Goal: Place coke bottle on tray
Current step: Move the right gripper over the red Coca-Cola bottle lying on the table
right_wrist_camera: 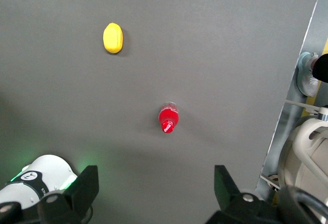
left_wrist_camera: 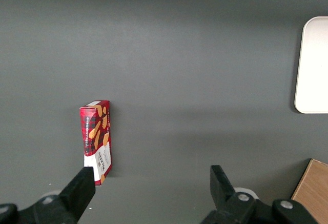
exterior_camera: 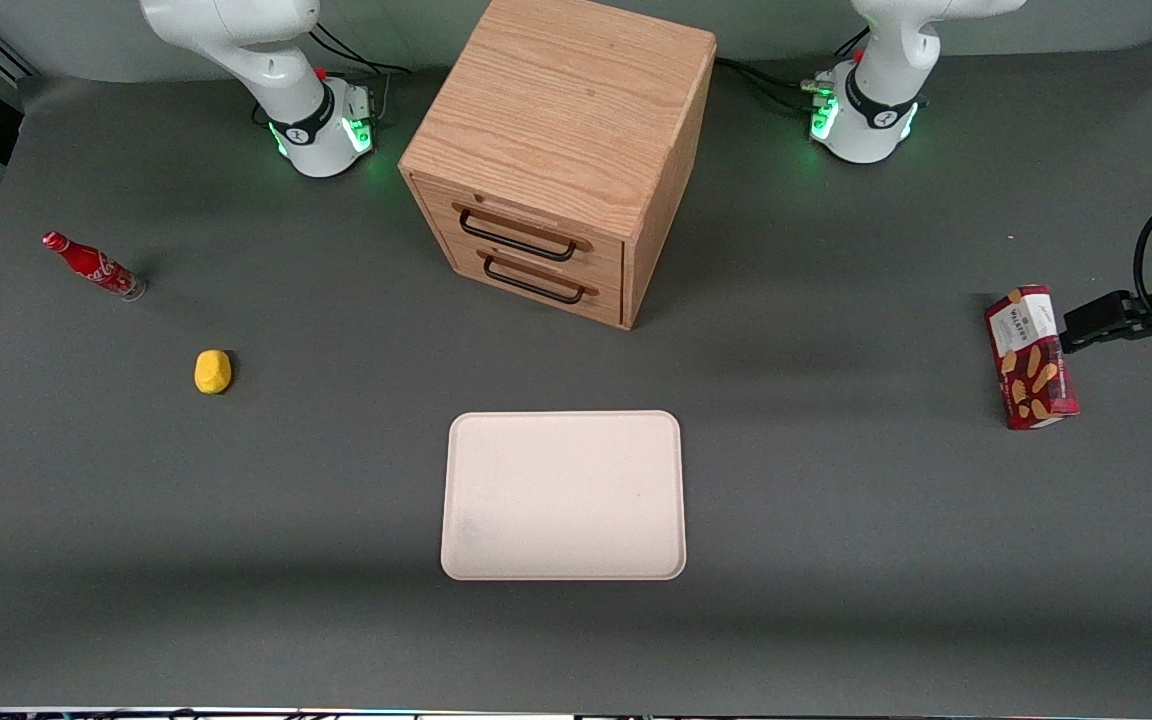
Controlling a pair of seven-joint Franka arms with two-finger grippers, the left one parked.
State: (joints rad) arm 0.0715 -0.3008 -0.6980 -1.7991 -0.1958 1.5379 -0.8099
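A two-drawer wooden cabinet (exterior_camera: 561,150) stands at the upper centre of the front frame. Below it, in the lower centre, the cream-pink tray (exterior_camera: 563,495) lies bare on the grey table (exterior_camera: 836,520). A red biscuit box (exterior_camera: 1030,357) sits at the frame's right edge. At the left edge stands the coke bottle (exterior_camera: 93,266), with a yellow lemon-like lump (exterior_camera: 213,371) nearer the camera. The gripper (right_wrist_camera: 156,193) hangs high above the bottle (right_wrist_camera: 168,118), fingers spread wide apart.

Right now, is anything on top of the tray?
No. The tray is bare. The bottle stands on the table toward the working arm's end, with the open tool high above it.
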